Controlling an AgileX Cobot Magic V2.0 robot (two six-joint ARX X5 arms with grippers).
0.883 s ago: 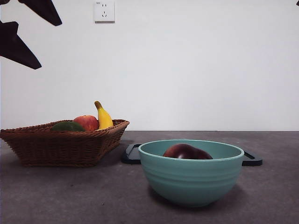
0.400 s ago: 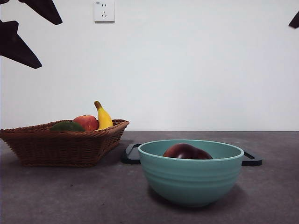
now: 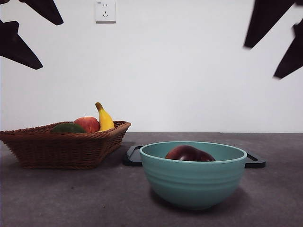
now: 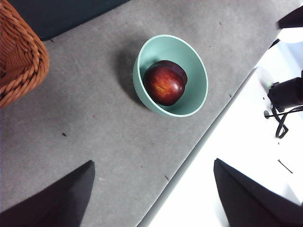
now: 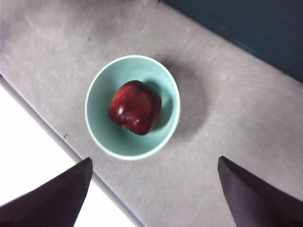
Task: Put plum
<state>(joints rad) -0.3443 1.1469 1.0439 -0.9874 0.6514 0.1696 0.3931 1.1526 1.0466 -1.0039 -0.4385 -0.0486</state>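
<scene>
Pale green ceramic stands nearest the front camera: a ribbed bowl [image 3: 194,172] on the grey table [image 3: 71,198], holding the plum [image 3: 189,153], whose dark maroon top just clears the rim. From the wrist views the plum [image 5: 135,107] lies alone on the bowl's floor, slightly off centre, close to one wall; it is nearly round, so no clear long axis or pointing end can be told, though a paler streaked patch shows on its skin [image 4: 164,83]. Just behind the bowl lies a flat black tray [image 3: 134,156], its ends showing on either side. Further left sits a wicker basket [image 3: 57,146] with a red-and-yellow apple [image 3: 87,124], a banana [image 3: 104,118] standing on end, and a dark green fruit [image 3: 68,128]. High above, the left gripper [image 4: 151,198] hangs with jaws spread wide and empty, and the right gripper [image 5: 154,194] likewise, wide apart to the right of the bowl. A wall socket [image 3: 105,11] is on the white wall behind.
</scene>
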